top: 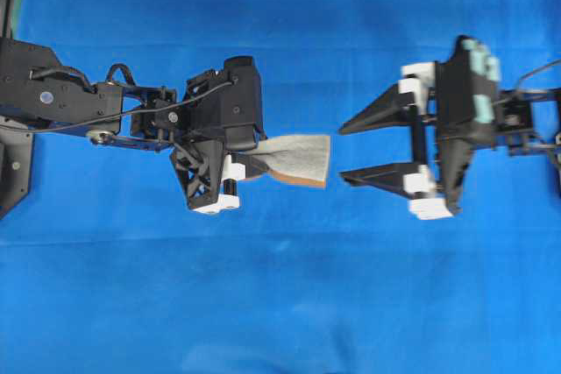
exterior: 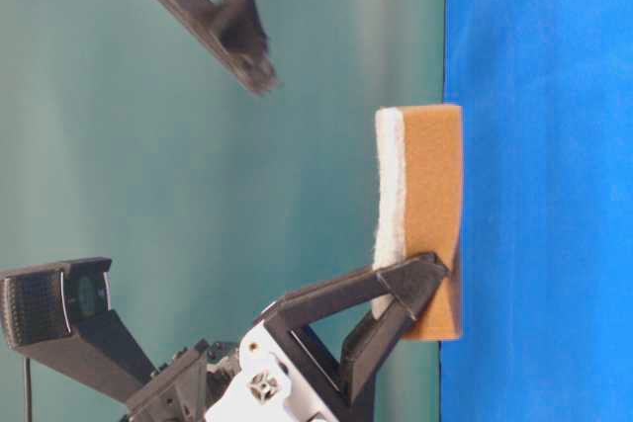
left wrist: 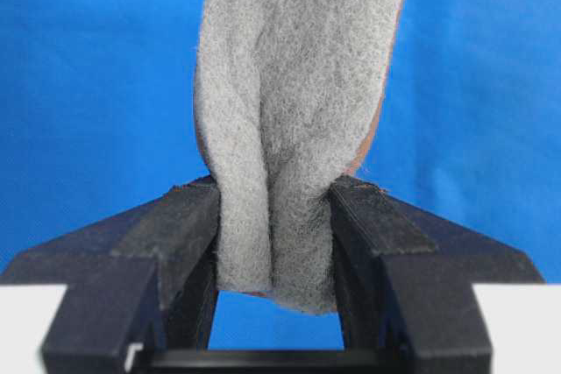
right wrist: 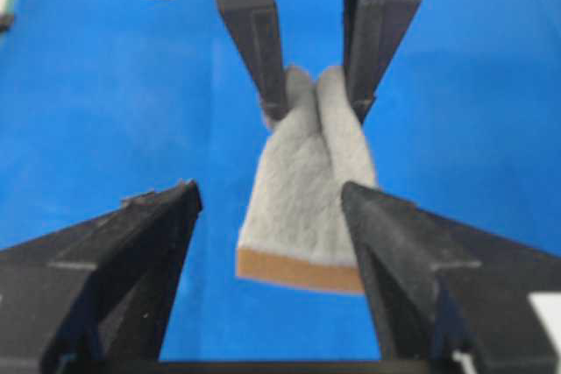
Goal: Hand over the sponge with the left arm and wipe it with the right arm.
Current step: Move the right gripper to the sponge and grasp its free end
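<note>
The sponge (top: 298, 159) hangs above the blue table, grey felt face up and an orange-brown layer along its free end. My left gripper (top: 254, 164) is shut on its left end, squeezing the felt into a fold (left wrist: 273, 216). My right gripper (top: 344, 153), with teal patches on its housing, stands open just to the right of the sponge's free end and is not touching it. In the right wrist view the sponge (right wrist: 307, 208) lies ahead, in line with the gap between the fingers (right wrist: 270, 188). At table level the sponge (exterior: 430, 205) shows its orange side.
A blue cloth (top: 280, 304) covers the whole table, and both arms are raised above it. A black mount (top: 13, 164) sits at the left edge behind the left arm. A black camera (exterior: 59, 303) stands at the lower left of the table-level view.
</note>
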Available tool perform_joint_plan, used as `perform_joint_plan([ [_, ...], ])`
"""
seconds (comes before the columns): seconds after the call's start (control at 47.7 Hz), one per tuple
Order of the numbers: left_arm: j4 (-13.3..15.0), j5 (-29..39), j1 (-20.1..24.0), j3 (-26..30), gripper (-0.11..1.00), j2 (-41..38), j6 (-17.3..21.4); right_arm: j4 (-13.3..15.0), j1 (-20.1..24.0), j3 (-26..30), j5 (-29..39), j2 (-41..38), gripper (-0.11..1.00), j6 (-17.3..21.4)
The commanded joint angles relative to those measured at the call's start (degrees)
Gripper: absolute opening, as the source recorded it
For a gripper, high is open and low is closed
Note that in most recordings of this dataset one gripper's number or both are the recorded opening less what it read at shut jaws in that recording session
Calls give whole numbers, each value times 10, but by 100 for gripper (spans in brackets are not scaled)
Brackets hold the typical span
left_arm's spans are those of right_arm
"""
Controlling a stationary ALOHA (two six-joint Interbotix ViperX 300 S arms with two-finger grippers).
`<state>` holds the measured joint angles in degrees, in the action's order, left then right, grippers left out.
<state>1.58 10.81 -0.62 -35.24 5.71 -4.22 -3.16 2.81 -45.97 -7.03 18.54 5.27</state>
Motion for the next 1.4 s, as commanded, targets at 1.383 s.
perform_joint_plan([
  [1.383, 0, -12, -1, 2, 24, 9, 6, 1, -27, 117, 67, -182, 69, -4],
])
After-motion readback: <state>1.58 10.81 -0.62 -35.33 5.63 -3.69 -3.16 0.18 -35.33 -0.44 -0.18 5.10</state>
